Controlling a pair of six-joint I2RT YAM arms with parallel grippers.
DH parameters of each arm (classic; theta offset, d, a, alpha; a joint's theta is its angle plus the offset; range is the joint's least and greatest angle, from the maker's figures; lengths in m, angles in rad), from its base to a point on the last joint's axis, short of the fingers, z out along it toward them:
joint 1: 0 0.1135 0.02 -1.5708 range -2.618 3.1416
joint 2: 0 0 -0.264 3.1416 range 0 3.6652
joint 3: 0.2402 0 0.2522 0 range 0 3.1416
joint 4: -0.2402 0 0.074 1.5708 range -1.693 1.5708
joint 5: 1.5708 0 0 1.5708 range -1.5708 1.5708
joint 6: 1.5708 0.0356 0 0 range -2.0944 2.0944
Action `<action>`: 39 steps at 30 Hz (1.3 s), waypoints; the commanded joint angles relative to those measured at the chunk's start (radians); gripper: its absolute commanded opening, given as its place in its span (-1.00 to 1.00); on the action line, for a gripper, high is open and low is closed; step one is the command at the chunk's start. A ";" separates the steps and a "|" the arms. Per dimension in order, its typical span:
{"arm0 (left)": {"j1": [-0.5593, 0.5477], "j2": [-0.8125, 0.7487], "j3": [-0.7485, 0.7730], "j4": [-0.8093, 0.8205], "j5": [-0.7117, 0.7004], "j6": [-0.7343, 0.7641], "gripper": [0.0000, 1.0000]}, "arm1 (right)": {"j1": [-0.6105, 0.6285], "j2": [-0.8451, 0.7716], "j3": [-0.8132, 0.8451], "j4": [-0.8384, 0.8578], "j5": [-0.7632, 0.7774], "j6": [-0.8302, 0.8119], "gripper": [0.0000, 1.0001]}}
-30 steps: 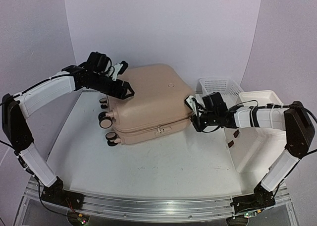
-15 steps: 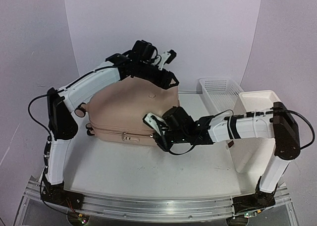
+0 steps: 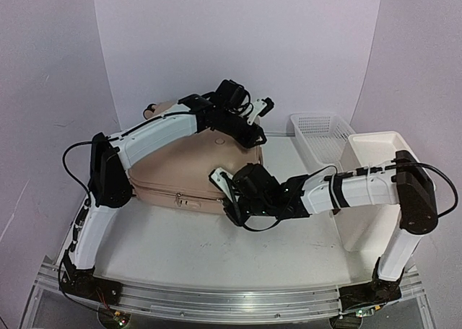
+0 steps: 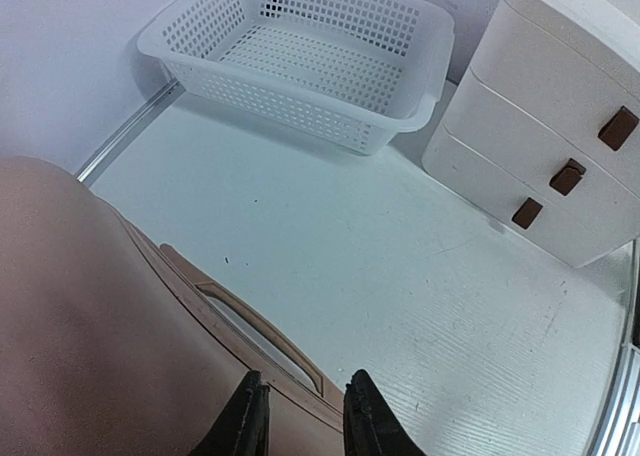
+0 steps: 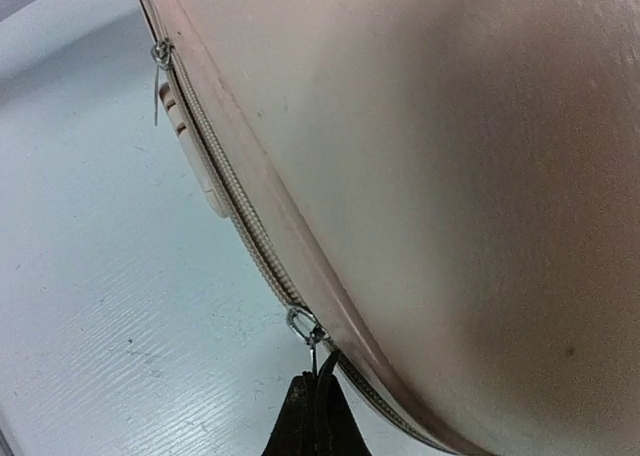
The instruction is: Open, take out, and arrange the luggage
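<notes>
The pale pink luggage [image 3: 180, 163] lies flat on the table, left of centre, its zipper seam facing the front. My left gripper [image 3: 254, 138] hangs over its far right corner. In the left wrist view the left gripper [image 4: 302, 406] has its fingers a narrow gap apart above the luggage [image 4: 90, 326], beside the recessed handle [image 4: 265, 336], and I see nothing clamped between them. My right gripper [image 3: 229, 199] is at the front seam. Seen from the right wrist, the right gripper [image 5: 318, 386] is shut on a metal zipper pull [image 5: 312, 336] of the luggage [image 5: 450, 176].
A white mesh basket [image 3: 321, 130] stands at the back right, also in the left wrist view [image 4: 300, 56]. A white drawer cabinet [image 3: 372, 192] with brown knobs stands at the right edge [image 4: 560, 146]. A second zipper pull [image 5: 158, 66] hangs further along the seam.
The luggage has turned and shifted left. My left arm swung right across its top and its jaws narrowed. My right gripper travelled left with the luggage, staying shut.
</notes>
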 commanded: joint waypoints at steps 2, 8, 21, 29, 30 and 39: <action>0.062 -0.046 -0.176 -0.132 -0.084 -0.019 -0.50 | 0.002 -0.117 -0.109 -0.059 0.224 0.121 -1.00; 0.082 -0.128 -0.320 -0.105 -0.093 -0.007 -0.47 | -0.101 -0.222 -0.247 0.060 0.253 0.155 -1.00; 0.091 -0.256 -0.551 -0.046 -0.098 -0.011 -0.48 | -0.477 -0.211 -0.206 0.190 -0.105 -0.148 -1.00; 0.091 -0.326 -0.636 -0.029 -0.094 -0.018 -0.48 | -0.507 0.074 0.095 0.236 -0.346 -0.161 -1.00; 0.091 -0.343 -0.646 -0.028 -0.093 -0.020 -0.47 | -0.492 0.070 0.086 0.250 -0.361 -0.170 -1.00; 0.098 -0.606 -0.682 -0.063 -0.027 -0.066 -0.08 | -0.189 -0.030 -0.028 0.335 -0.339 -0.102 -1.00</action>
